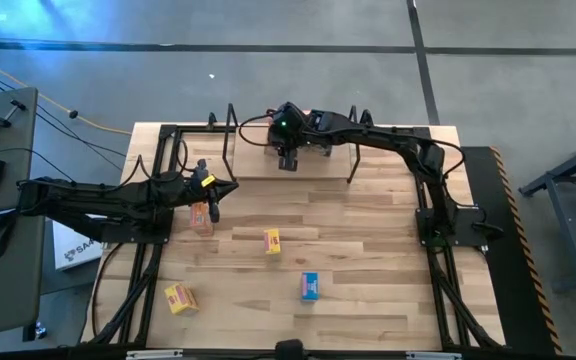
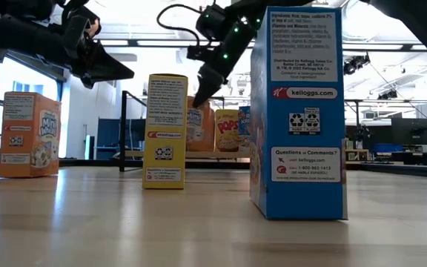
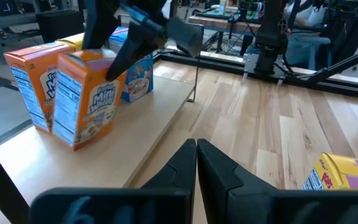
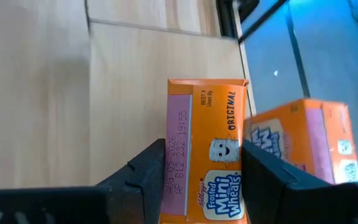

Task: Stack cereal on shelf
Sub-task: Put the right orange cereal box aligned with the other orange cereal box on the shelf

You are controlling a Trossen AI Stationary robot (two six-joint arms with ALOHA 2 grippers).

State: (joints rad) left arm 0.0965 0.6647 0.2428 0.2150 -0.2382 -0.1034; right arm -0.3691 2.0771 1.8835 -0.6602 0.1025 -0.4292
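Right wrist view shows you the right gripper [image 4: 205, 186] grasping an orange box [image 4: 207, 155] over the shelf [image 4: 129, 74], just beside another orange box [image 4: 303, 143]. If you release it tilted or too close, both may fall. The left gripper [image 1: 230, 187] is clenched, empty, at the shelf's left end.

One camera looks straight down on the whole table [image 1: 368, 230], another sits level at tabletop height among the boxes, and both wrist cameras closely share the shelf [image 3: 135, 124].
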